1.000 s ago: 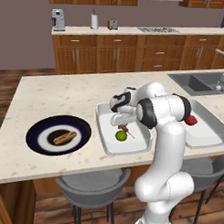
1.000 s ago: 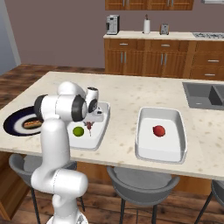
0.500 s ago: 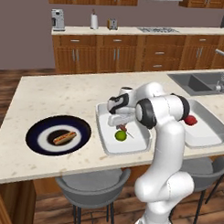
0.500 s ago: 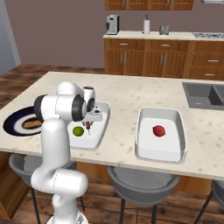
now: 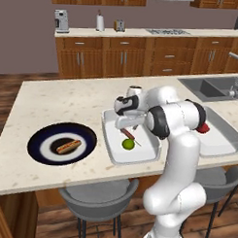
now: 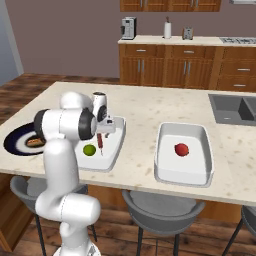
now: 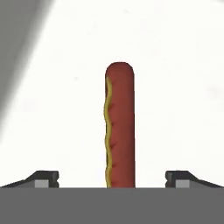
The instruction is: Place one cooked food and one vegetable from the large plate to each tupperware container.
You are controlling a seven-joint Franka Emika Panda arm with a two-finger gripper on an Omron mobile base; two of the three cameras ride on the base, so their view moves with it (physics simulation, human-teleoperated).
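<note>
1. Hovering above the near tupperware container (image 5: pixel 112 154), the gripper (image 7: pixel 112 177) stands with its jaws wide apart and grips nothing; the sausage (image 7: pixel 119 127) lies between the fingertips on the container floor.
2. Beside the sausage, a green vegetable (image 5: pixel 128 144) rests in this container: judged complete.
3. Beyond this container from the large plate (image 5: pixel 42 137), the second tupperware container (image 6: pixel 165 172) holds a red vegetable (image 6: pixel 181 149) alone.
4. Remaining: transfer the hot dog (image 5: pixel 68 147), lying at the plate centre, to the second container.
</note>
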